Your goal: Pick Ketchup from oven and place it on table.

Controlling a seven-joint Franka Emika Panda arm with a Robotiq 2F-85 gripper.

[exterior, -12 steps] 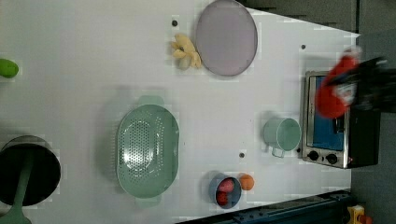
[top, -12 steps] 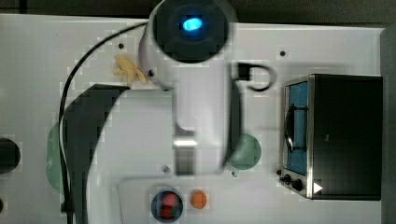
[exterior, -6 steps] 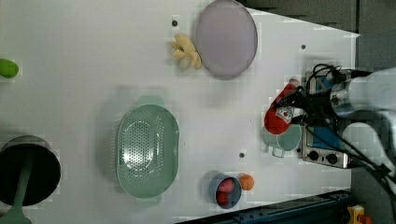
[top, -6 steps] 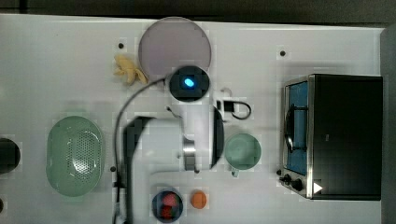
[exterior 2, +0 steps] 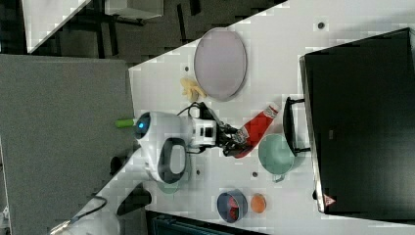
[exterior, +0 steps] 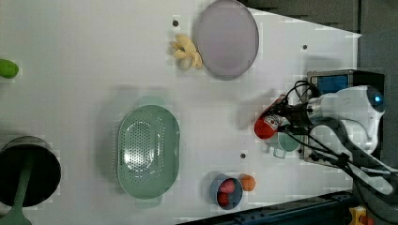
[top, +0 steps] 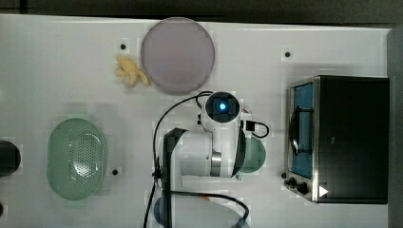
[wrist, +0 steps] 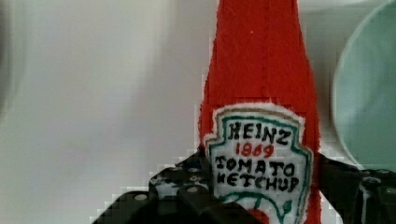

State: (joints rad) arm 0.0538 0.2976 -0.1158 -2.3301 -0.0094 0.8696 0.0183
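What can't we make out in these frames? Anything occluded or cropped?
- Top view: the ketchup and gripper are hidden under the arm; the mug is half covered by it.
- Wrist view: the ketchup is cropped at both ends, so cap and base are out of frame; whether it touches the table is unclear.
- Right view: the oven interior is hidden behind its black top.
- Left view: the oven is mostly blocked by the arm.

ketchup: cap and base cut off by the wrist view's edges.
green mug: largely hidden under the arm in the top view.
blue bowl: mostly covered by the arm in the top view.
oven: mostly covered by the arm in the left view.
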